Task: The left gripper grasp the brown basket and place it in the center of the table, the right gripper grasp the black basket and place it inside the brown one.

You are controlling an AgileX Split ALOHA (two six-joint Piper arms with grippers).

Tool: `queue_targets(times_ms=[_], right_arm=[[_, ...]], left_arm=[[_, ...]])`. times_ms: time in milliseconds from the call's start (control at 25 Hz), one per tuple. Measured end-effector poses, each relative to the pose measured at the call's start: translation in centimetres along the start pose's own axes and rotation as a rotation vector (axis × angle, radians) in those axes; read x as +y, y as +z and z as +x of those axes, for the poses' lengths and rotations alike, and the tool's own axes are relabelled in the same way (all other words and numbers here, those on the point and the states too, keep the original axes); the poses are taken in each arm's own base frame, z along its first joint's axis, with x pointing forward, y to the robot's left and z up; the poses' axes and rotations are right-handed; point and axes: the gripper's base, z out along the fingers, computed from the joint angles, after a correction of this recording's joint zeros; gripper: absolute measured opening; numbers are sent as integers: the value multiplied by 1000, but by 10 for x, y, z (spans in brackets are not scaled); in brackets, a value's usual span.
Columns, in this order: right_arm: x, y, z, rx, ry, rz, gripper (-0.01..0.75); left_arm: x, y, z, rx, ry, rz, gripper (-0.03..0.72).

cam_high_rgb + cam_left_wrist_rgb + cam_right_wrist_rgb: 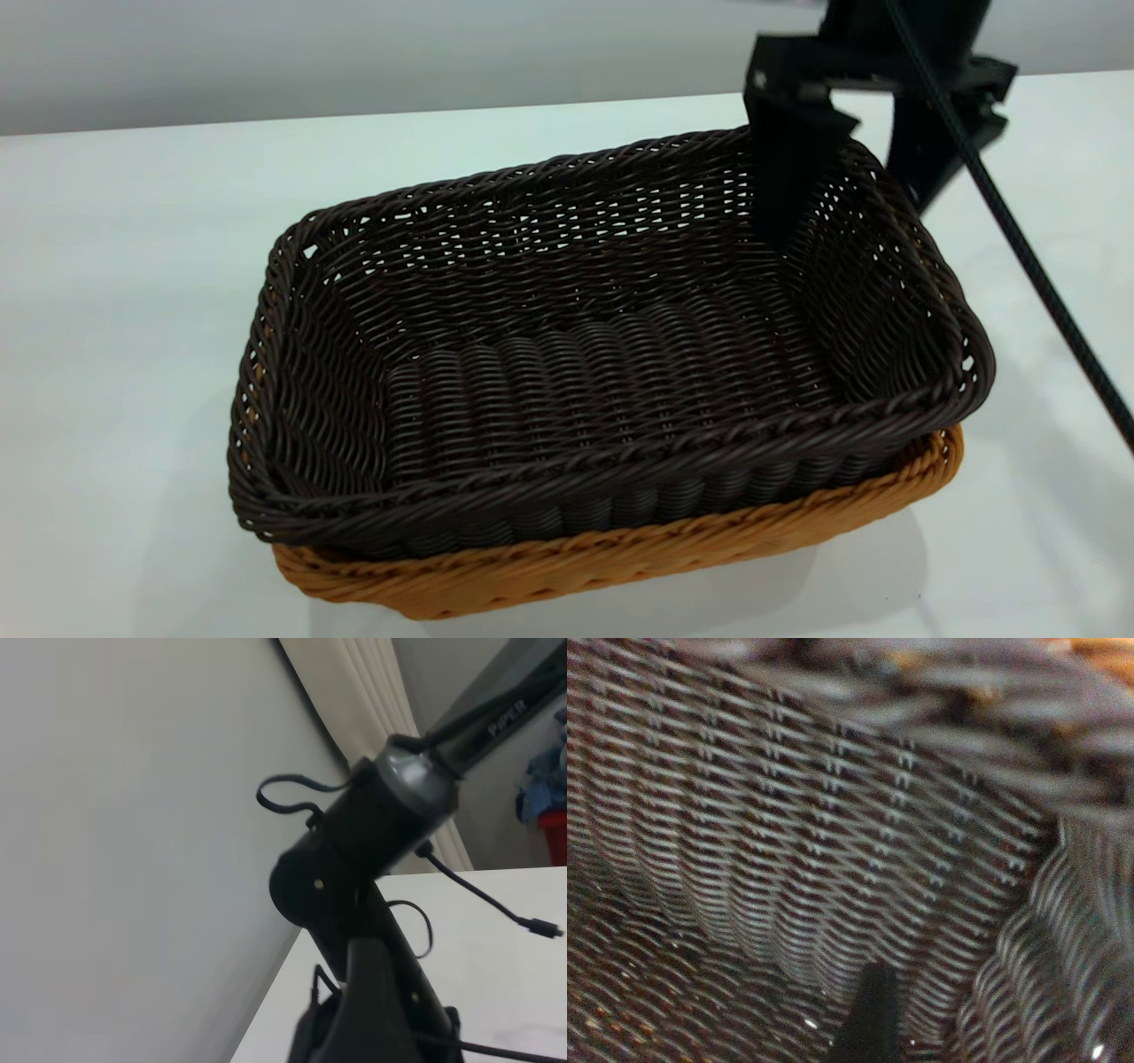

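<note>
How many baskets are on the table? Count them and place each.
2. The black basket sits nested inside the brown basket, whose orange rim shows beneath it. None appears hidden.

Brown basket (620,558) mostly hidden by black basket (576,354); right claw (850,199) top cropped.

A black robot arm (372,930) fills the middle of the left wrist view, its rounded joint housing (390,811) capped by a grey ring and leading to a slim link lettered "PiPER" (507,716). Thin black cables (483,896) loop off the joint, one ending in a small plug above the white table (496,983). A plain grey wall (133,842) takes up one side, a pale curtain (363,700) hangs behind the arm, and blue and red objects (547,806) sit at the far edge.
</note>
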Motion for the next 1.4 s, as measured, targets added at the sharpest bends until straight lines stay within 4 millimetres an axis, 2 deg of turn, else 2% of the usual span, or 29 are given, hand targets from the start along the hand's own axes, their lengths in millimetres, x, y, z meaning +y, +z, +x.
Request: queue_targets(times_ms=[440, 560, 640, 760, 840, 920, 1080, 1120, 1240, 1400], right_arm=[[20, -53, 11, -147, -39, -12, 693], [28, -75, 19, -206, -54, -16, 693], [35, -92, 27, -256, -65, -24, 671], [45, -119, 42, -329, -89, -17, 577], [52, -137, 54, -381, -105, -12, 474], [59, -155, 68, -435, -122, -6, 357], [71, -184, 96, -528, -151, -5, 91], [73, -188, 103, -543, -156, -3, 50], [79, -200, 131, -588, -177, 15, 8], [82, -204, 171, -628, -222, 62, 1]], left_arm=[[0, 0, 0, -1, 3, 0, 466], [1, -6, -3, -17, 5, -9, 430], [3, -13, -7, -35, 6, -21, 373], [5, -28, -15, -77, 11, -45, 244], [5, -37, -19, -100, 10, -40, 128], [3, -46, -21, -119, -5, -25, 45], [-3, -56, -14, -120, -7, -24, 3], [-5, -58, -11, -118, -7, -21, 2], [-12, -66, -3, -113, -28, -17, 0], [-18, -76, 6, -117, -79, -19, 0]])
